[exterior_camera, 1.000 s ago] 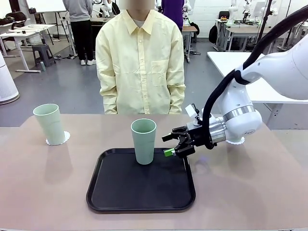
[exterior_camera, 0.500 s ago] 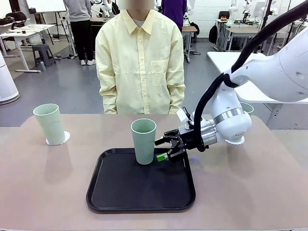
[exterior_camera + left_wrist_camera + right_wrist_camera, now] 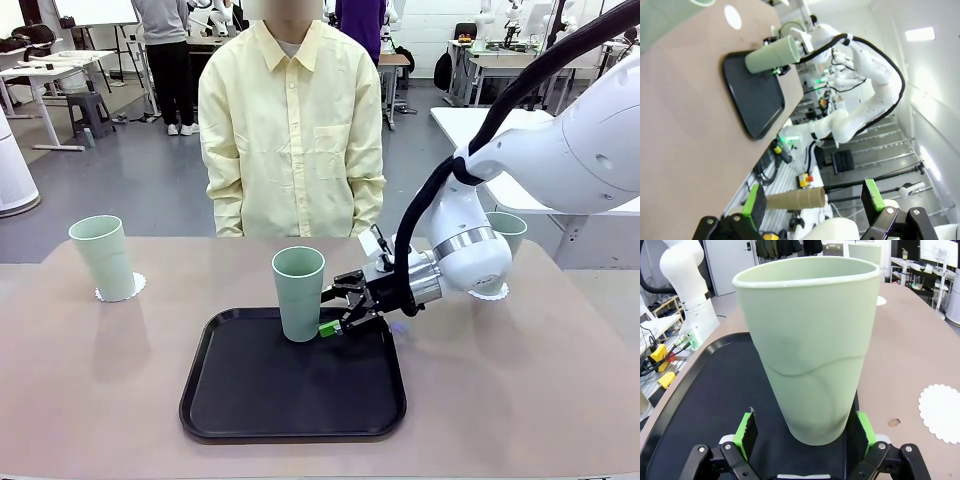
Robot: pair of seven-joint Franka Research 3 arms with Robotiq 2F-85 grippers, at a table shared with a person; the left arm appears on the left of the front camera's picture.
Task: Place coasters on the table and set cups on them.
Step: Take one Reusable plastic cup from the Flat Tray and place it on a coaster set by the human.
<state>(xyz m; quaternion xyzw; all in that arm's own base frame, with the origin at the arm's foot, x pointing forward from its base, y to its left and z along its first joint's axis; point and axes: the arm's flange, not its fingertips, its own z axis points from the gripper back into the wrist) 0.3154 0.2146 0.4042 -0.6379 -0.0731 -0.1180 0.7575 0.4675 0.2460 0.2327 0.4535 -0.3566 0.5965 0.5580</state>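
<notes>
Front view: right gripper (image 3: 333, 312), fingers spread wide on either side of the base of the pale-green cup (image 3: 299, 293) on the black tray (image 3: 290, 405), gripping nothing. Far left, a second cup (image 3: 103, 257) stands on a coaster (image 3: 137, 286); far right, a third (image 3: 506, 233). Left gripper (image 3: 814, 201) open, empty. No legible writing.

No readable text, label, brand, number or sign in any view. Tall pale-green plastic tumbler (image 3: 807, 347) on black rectangular tray (image 3: 290, 385): plain, unprinted surfaces. Matte tan-pink table top (image 3: 90, 380): no markings. White round scalloped paper doily (image 3: 942, 412): blank. White robot arm shell (image 3: 585, 150): no legible lettering. Background furniture and equipment too small and blurred to read.
</notes>
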